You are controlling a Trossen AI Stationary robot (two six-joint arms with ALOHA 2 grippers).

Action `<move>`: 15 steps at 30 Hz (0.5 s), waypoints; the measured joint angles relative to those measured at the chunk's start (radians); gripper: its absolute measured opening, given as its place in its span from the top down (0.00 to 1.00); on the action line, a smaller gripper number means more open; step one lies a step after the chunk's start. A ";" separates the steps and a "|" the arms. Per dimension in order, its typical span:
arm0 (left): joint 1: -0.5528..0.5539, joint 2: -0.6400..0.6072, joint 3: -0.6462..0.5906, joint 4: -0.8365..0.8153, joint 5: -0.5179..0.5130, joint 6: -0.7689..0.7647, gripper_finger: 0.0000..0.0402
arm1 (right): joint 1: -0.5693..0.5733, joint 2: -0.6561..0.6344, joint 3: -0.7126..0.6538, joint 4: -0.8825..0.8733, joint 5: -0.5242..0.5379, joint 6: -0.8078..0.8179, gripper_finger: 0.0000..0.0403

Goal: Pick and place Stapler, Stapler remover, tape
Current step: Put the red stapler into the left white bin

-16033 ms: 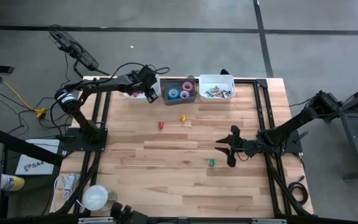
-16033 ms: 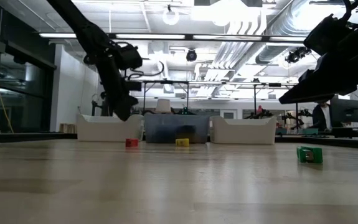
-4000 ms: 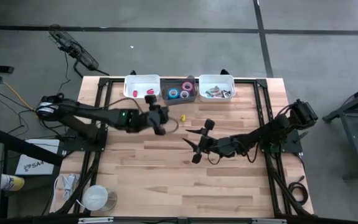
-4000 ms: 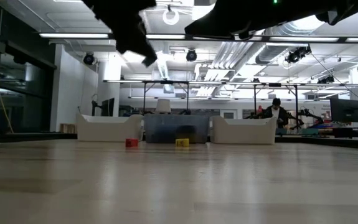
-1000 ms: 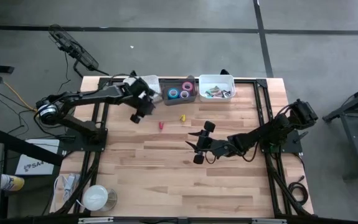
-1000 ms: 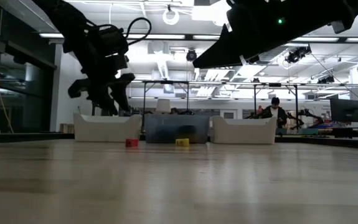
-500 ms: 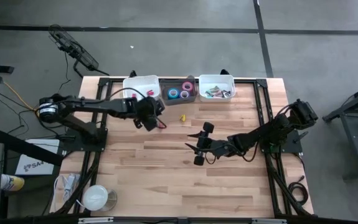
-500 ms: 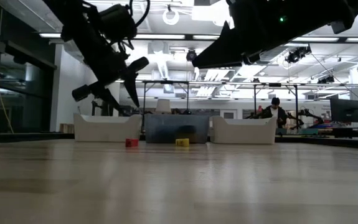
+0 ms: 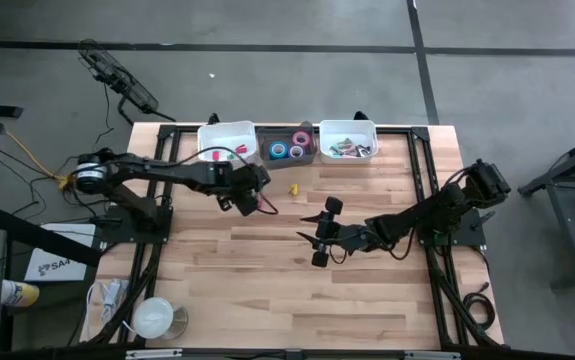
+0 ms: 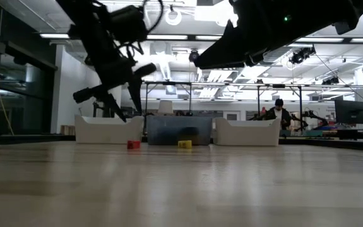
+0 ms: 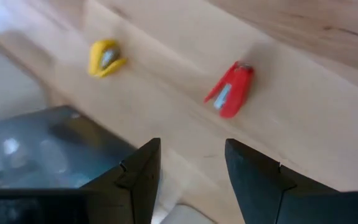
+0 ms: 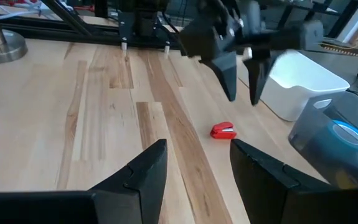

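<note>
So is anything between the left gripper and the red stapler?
No. In the right wrist view the left gripper hangs open above the red stapler, with only air between.

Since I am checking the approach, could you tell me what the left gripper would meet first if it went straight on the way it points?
Probably the red stapler: it lies just ahead of the open left gripper, with only bare table between, though depth is hard to judge.

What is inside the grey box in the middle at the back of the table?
The grey box holds rolls of tape: blue, teal, pink and purple rings show from above. Anything lying under the rolls is covered, so it cannot be seen.
</note>
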 joint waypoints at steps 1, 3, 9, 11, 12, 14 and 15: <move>0.000 0.025 0.027 -0.034 0.003 -0.009 0.56 | 0.000 0.000 0.000 0.003 -0.005 0.000 0.58; 0.000 0.074 0.087 -0.105 0.033 -0.019 0.56 | 0.000 0.000 0.000 0.004 -0.006 -0.001 0.58; -0.001 0.177 0.201 -0.293 0.031 0.082 0.56 | 0.000 0.000 0.000 -0.006 -0.024 0.015 0.58; -0.001 0.188 0.206 -0.285 0.028 0.125 0.57 | 0.000 0.000 0.000 -0.010 -0.039 0.015 0.58; -0.001 0.193 0.208 -0.281 0.023 0.139 0.56 | 0.000 0.000 0.000 -0.012 -0.049 0.015 0.58; -0.001 0.202 0.209 -0.264 0.003 0.154 0.56 | 0.000 0.000 0.000 -0.019 -0.056 0.014 0.58; -0.001 0.203 0.207 -0.273 -0.008 0.157 0.55 | 0.000 0.000 0.000 -0.022 -0.056 0.015 0.58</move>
